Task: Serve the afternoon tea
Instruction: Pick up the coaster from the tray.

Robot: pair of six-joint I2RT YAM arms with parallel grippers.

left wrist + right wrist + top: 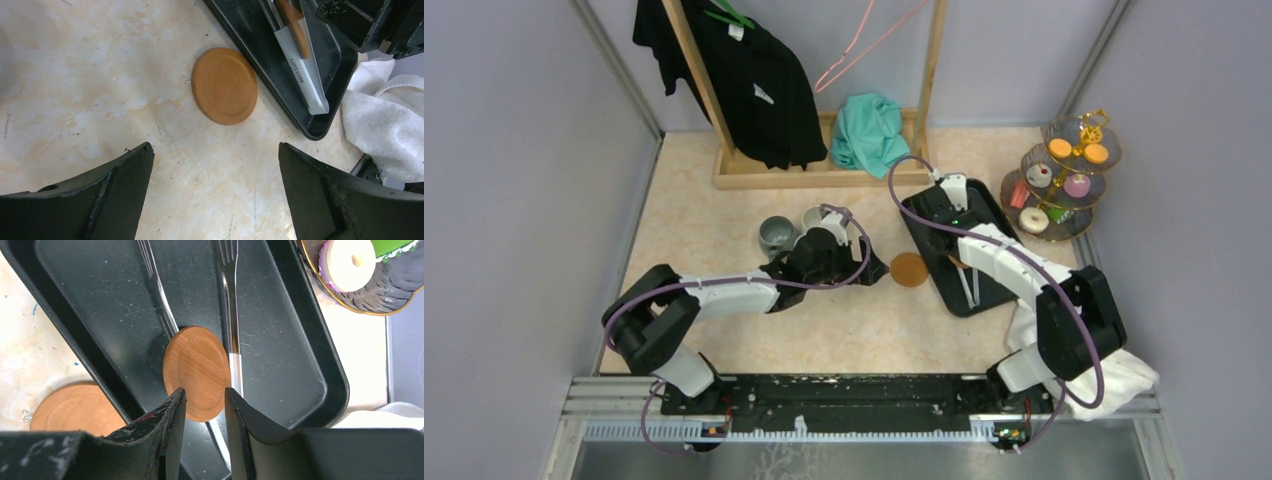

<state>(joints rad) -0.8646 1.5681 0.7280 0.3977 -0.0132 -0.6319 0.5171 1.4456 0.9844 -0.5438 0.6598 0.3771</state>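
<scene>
The three-tier glass stand (pixel 1064 180) with sweets stands at the far right; a corner of its bottom tier (pixel 395 295) with a white doughnut (pixel 347 262) shows in the right wrist view. A grey mug (pixel 776 236) stands left of my left wrist. My left gripper (pixel 215 147) (pixel 866 268) is open over bare table, just short of a wooden coaster (pixel 225 85) (pixel 910 270). My right gripper (pixel 205 392) (pixel 955 245) hovers over the black tray (pixel 100 305), its jaws apart. A second wooden coaster (pixel 197 372) lies on the metal tongs (pixel 230 315) just beyond its fingertips.
A second, paler mug (pixel 816 217) sits partly behind my left wrist. A white towel (pixel 1114 375) (pixel 385 115) lies beside the tray's near end. A wooden clothes rack (pixel 814 170) with a black garment and a teal cloth (pixel 869 130) stands at the back.
</scene>
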